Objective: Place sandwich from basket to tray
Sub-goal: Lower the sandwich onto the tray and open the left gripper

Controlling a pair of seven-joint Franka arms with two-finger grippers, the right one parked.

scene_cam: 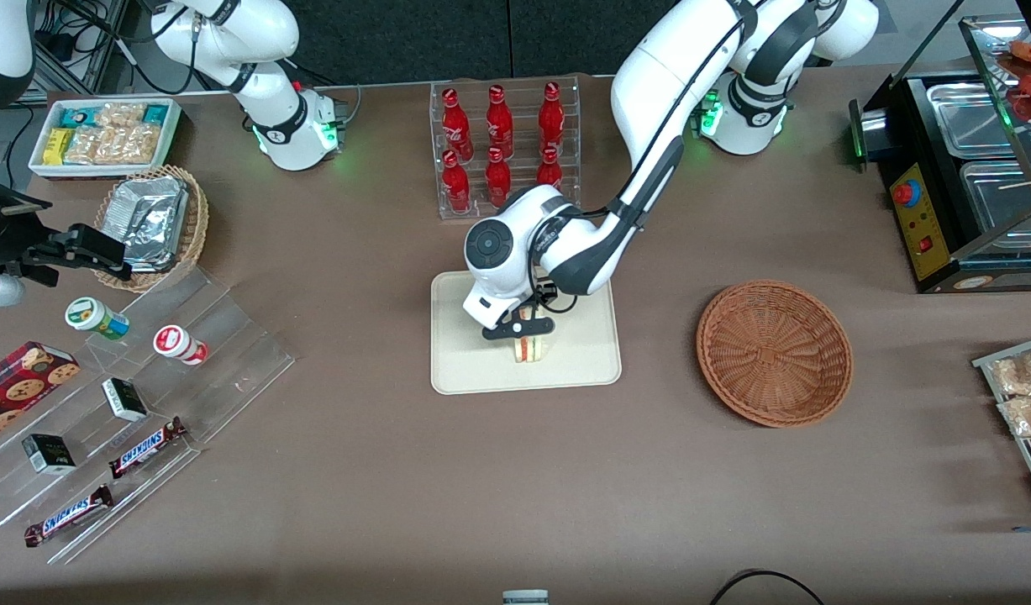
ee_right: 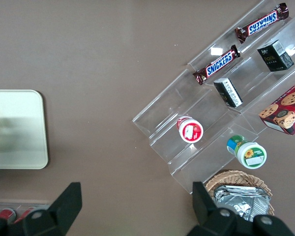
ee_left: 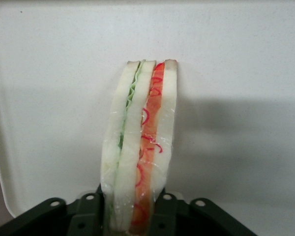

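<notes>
My left gripper (scene_cam: 522,328) hangs over the middle of the cream tray (scene_cam: 582,357) and is shut on the sandwich (scene_cam: 531,347). The wedge stands on edge, low over the tray or resting on it. In the left wrist view the black fingers (ee_left: 88,210) press both bread faces of the wrapped sandwich (ee_left: 140,142), whose green and red-orange layers show, with the tray (ee_left: 236,73) filling the background. The reddish-brown wicker basket (scene_cam: 774,351) sits empty beside the tray, toward the working arm's end of the table. The right wrist view shows the tray's corner (ee_right: 19,128).
A rack of red bottles (scene_cam: 502,143) stands just farther from the front camera than the tray. Toward the parked arm's end are a tan basket of foil packets (scene_cam: 154,223), a white snack bin (scene_cam: 103,134) and clear display steps (scene_cam: 128,395). A food warmer (scene_cam: 977,168) stands at the working arm's end.
</notes>
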